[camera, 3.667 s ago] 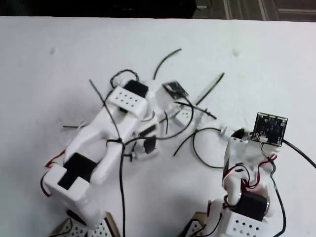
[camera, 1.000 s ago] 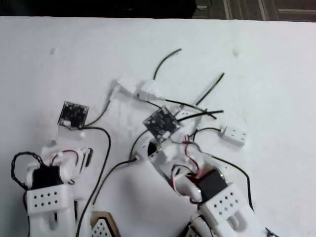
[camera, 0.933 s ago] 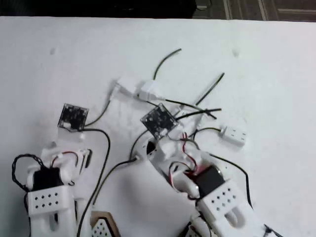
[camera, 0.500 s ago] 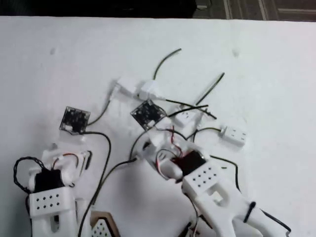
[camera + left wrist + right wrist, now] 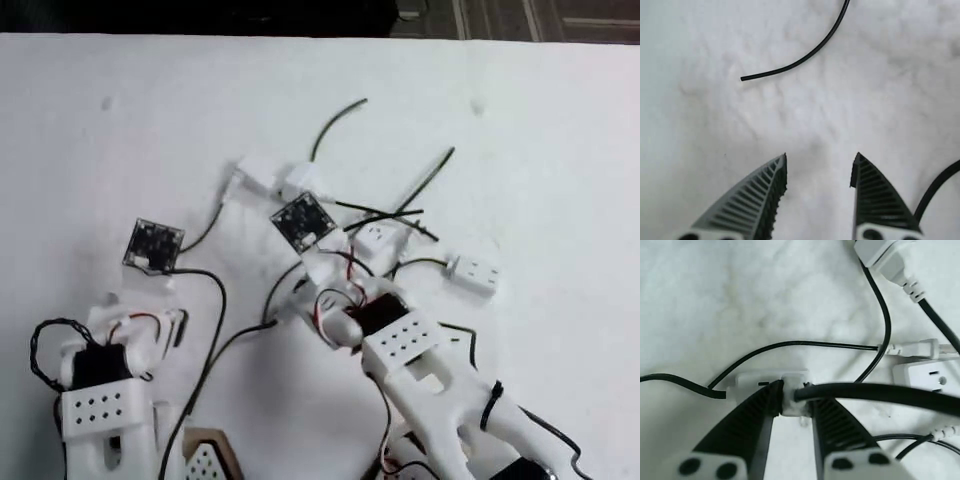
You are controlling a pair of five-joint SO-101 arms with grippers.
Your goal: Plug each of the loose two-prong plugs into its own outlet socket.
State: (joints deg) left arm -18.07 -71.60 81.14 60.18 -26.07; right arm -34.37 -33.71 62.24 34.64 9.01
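Observation:
My right gripper (image 5: pixel 794 390) is shut on a white two-prong plug (image 5: pixel 792 399) with a black cord, held against a white outlet block (image 5: pixel 757 379) on the table. In the high view the right arm (image 5: pixel 400 345) stretches to the table's middle, its camera board (image 5: pixel 302 220) covering that spot. Another white plug (image 5: pixel 885 257) and a second outlet socket (image 5: pixel 925 374) lie farther off. Two outlet sockets (image 5: pixel 377 238) (image 5: pixel 474 272) sit beside the right arm, and a joined plug and socket (image 5: pixel 280 178) lie behind it. My left gripper (image 5: pixel 820 160) is open over bare table near a loose cord end (image 5: pixel 742 78).
Black cords (image 5: pixel 400 212) cross the middle of the white table (image 5: pixel 540 140). The left arm (image 5: pixel 100 370) is folded back at the near left corner, its camera board (image 5: pixel 152 245) in front of it. Free room lies at the far left and far right.
The right arm has stretched forward and leftward over the cords, uncovering the middle outlet socket. The left arm, stretched out 3.7 s ago, sits folded and has barely moved in the last second.

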